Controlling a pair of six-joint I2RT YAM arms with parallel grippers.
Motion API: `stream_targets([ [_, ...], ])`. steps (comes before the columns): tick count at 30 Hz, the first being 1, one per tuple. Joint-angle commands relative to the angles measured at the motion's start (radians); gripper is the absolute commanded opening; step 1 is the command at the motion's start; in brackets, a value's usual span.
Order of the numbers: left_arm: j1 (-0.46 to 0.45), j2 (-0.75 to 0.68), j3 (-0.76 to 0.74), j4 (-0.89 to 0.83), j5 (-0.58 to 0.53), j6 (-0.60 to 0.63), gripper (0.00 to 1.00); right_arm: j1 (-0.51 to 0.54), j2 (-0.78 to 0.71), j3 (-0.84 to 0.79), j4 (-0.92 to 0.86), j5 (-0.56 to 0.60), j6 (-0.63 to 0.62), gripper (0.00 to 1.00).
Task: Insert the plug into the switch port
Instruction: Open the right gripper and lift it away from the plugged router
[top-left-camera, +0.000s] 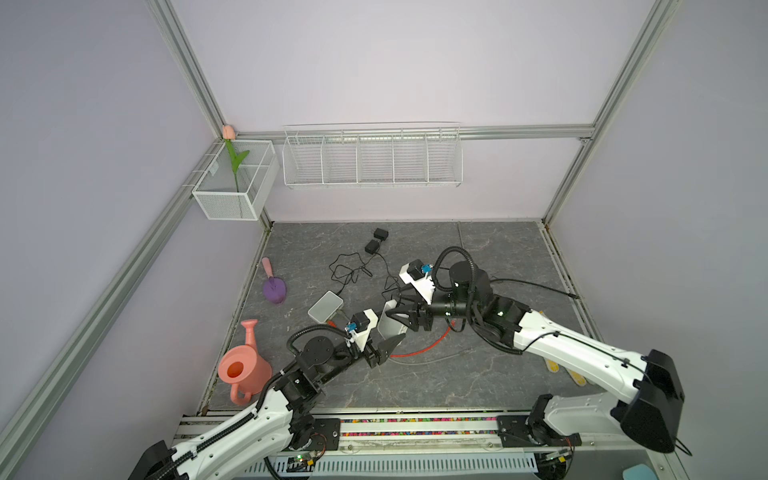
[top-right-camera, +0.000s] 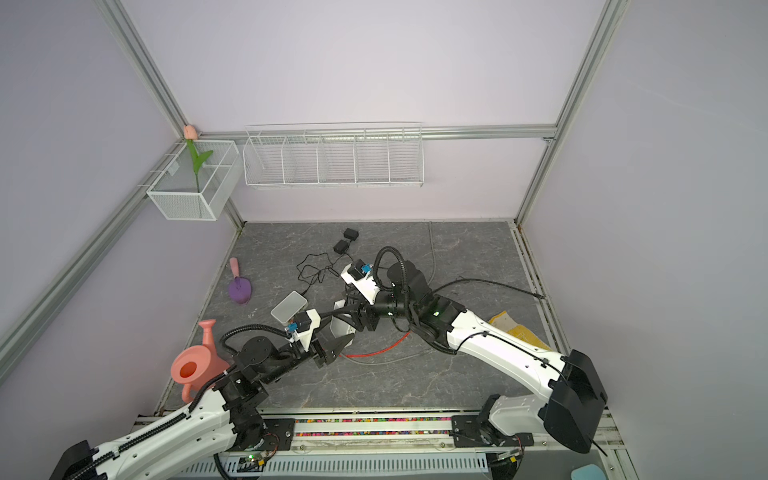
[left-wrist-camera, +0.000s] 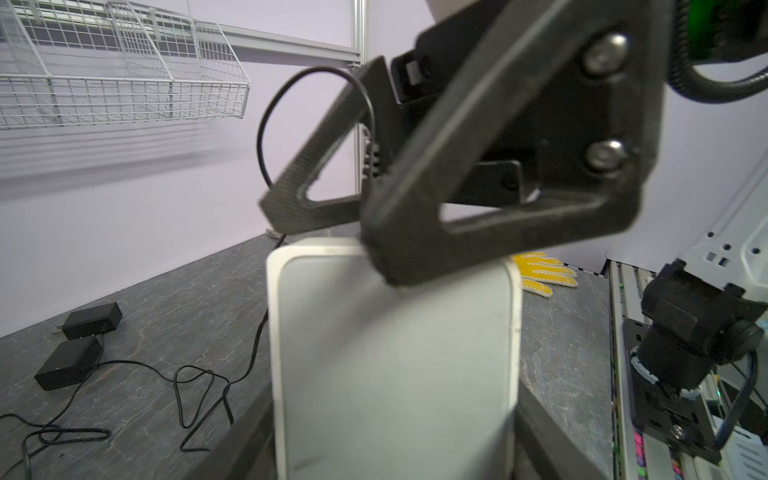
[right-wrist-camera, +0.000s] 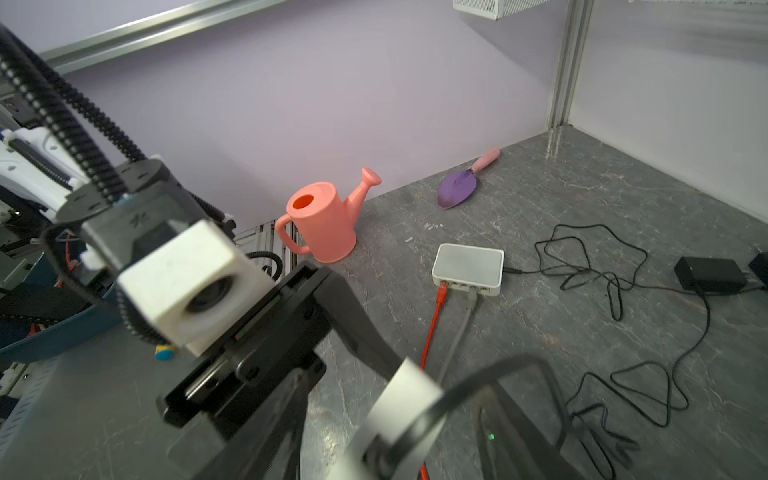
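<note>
My left gripper (top-left-camera: 386, 332) is shut on a white switch (top-left-camera: 390, 326), holding it upright above the table; the switch fills the left wrist view (left-wrist-camera: 395, 353). A thin black cable (left-wrist-camera: 266, 124) loops down to the plug (left-wrist-camera: 373, 160) at the switch's upper edge. My right gripper (top-left-camera: 392, 304) is at that edge, its fingers (left-wrist-camera: 457, 166) spread open on either side of the plug. In the right wrist view the plug end (right-wrist-camera: 374, 455) meets the switch's narrow side (right-wrist-camera: 407, 399). The port itself is hidden.
A second white switch (top-left-camera: 325, 306) lies on the table with a red cable (top-left-camera: 419, 351) and a grey one plugged in. Black adapters (top-left-camera: 376, 241) and tangled cord lie behind. A pink watering can (top-left-camera: 243, 370), purple trowel (top-left-camera: 274, 289) and yellow glove (top-right-camera: 517, 332) sit at the sides.
</note>
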Motion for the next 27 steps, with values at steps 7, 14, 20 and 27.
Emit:
stream_targets([
  [7, 0.105, 0.019, 0.071, 0.053, 0.028, -0.068, 0.0, -0.021, -0.186, -0.164, -0.169, 0.019, -0.066, 0.7],
  [14, 0.105, -0.025, 0.124, -0.041, 0.032, -0.1, 0.0, -0.114, 0.016, -0.251, -0.058, 0.173, 0.025, 0.74],
  [20, 0.105, -0.035, 0.118, -0.088, 0.001, -0.132, 0.0, -0.112, 0.368, -0.059, -0.031, 0.193, 0.041, 0.69],
  [27, 0.105, -0.072, 0.072, -0.08, -0.012, -0.174, 0.0, -0.109, 0.65, 0.127, 0.042, 0.177, 0.078, 0.7],
])
